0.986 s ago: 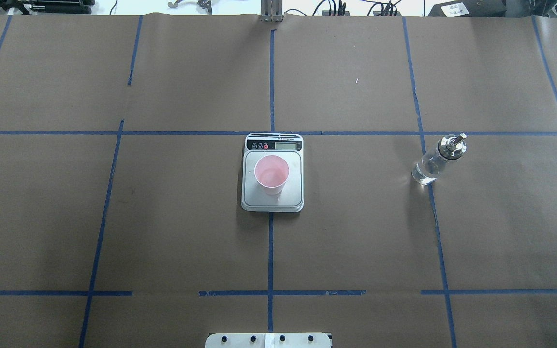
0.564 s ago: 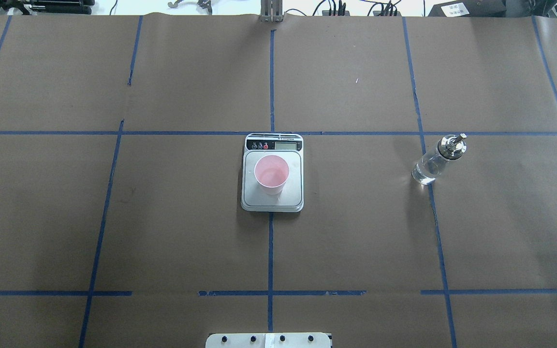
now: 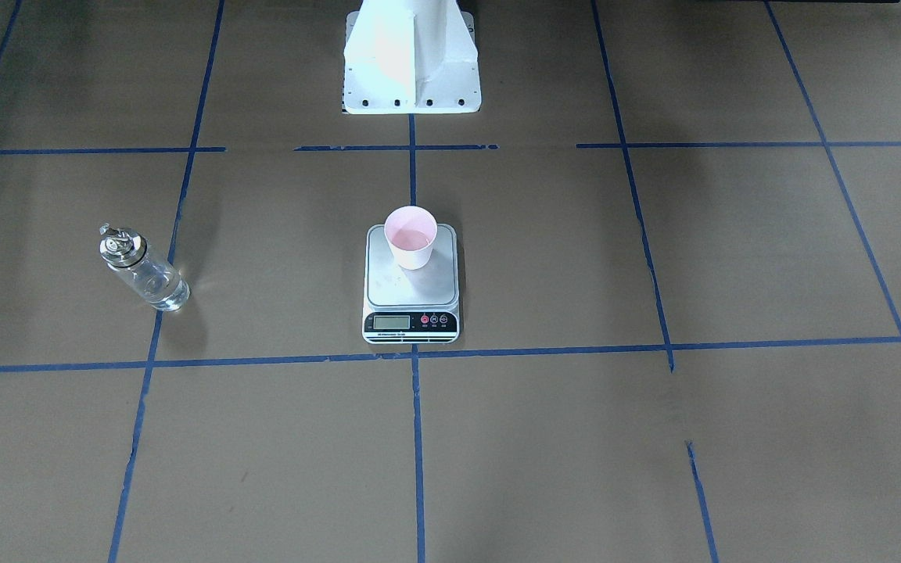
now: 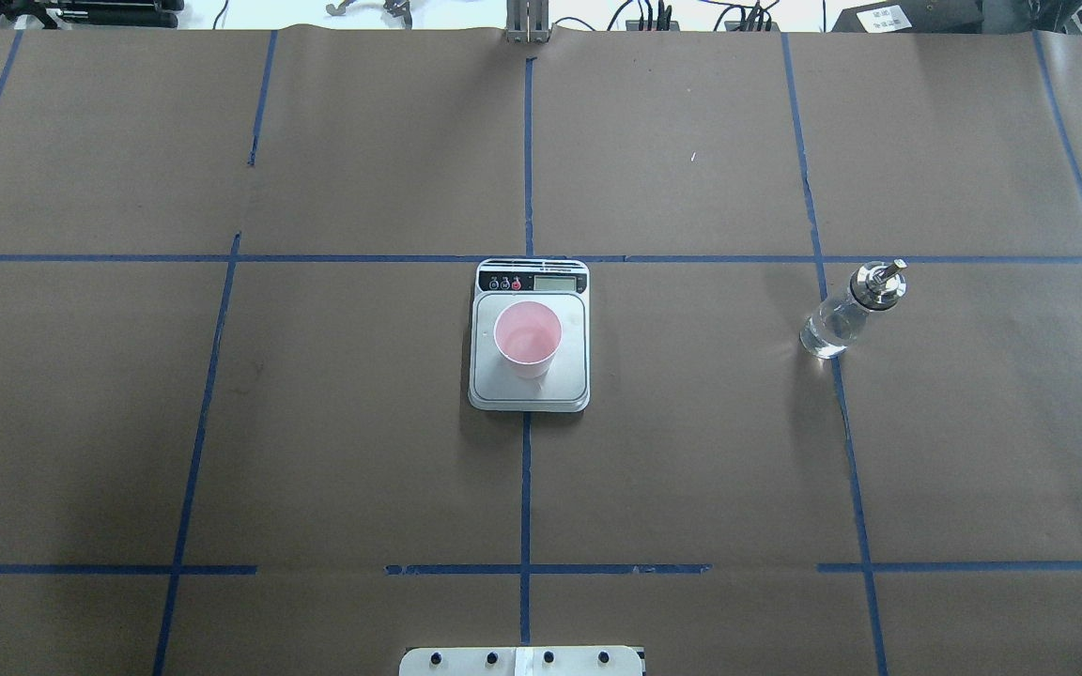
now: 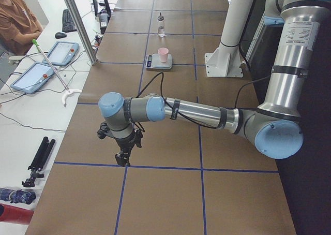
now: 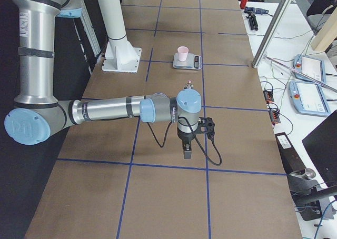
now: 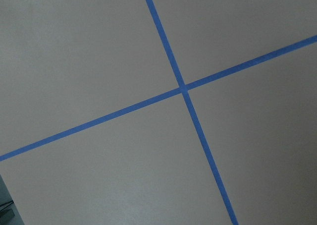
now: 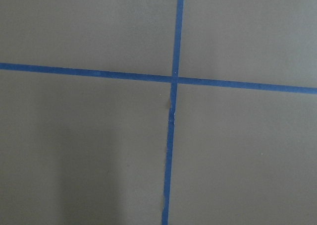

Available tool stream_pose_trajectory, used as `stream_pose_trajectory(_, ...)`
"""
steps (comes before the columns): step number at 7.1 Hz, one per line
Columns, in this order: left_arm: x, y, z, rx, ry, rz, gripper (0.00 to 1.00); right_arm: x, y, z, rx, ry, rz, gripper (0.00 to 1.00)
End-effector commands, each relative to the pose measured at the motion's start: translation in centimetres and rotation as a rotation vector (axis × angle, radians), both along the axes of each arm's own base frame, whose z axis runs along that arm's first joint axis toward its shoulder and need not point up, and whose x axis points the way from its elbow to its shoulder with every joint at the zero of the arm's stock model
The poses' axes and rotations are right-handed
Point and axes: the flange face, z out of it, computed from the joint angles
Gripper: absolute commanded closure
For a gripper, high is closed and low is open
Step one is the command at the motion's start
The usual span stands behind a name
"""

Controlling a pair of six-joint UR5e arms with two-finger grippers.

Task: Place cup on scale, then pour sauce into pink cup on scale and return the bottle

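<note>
The pink cup [image 4: 527, 338] stands upright on the scale's silver platform [image 4: 571, 380], at the table's middle; both also show in the front view, the cup [image 3: 411, 236] toward the platform's [image 3: 396, 291] robot side. The clear glass bottle [image 4: 840, 321] with the silver spout stands upright on the table to the right, apart from the scale, with clear sauce in it; it also shows in the front view [image 3: 145, 274]. My left gripper [image 5: 123, 160] and right gripper [image 6: 187, 153] hang far out at opposite table ends, shown only in the side views; I cannot tell whether they are open.
Brown paper with blue tape lines [image 4: 526, 488] covers the table. The robot's white base [image 3: 411, 55] stands at the table's near edge. Tablets and cables [image 5: 57, 54] lie on the side bench beyond the table's far edge. A person [image 5: 15, 17] sits there.
</note>
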Motion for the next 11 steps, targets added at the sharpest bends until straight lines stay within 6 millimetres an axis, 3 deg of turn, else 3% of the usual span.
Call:
stream_pose_trajectory(1,-0.1,0.5,1.0,-0.013,0.019,0.009,0.0,0.3,0.7,3.2,-0.069,-0.096,0.004,0.0)
stream_pose_trajectory(2,-0.2,0.5,1.2,-0.013,0.016,0.009,0.0,0.7,0.7,4.8,-0.099,-0.096,0.016,0.0)
stream_pose_trajectory(4,-0.1,0.6,1.5,-0.019,0.017,0.004,0.0,0.7,0.9,5.2,-0.109,-0.096,0.019,0.0)
stream_pose_trajectory(5,0.0,2.7,3.8,-0.047,0.018,0.005,0.0,0.7,1.2,5.4,-0.116,-0.096,0.021,0.0)
stream_pose_trajectory(7,0.0,4.4,6.0,0.004,0.019,0.002,0.0,1.2,1.1,5.0,-0.107,-0.093,0.033,0.0)
stream_pose_trajectory(11,0.3,5.3,6.0,0.007,0.063,-0.005,0.0,2.4,0.7,4.3,-0.092,-0.095,0.058,0.0)
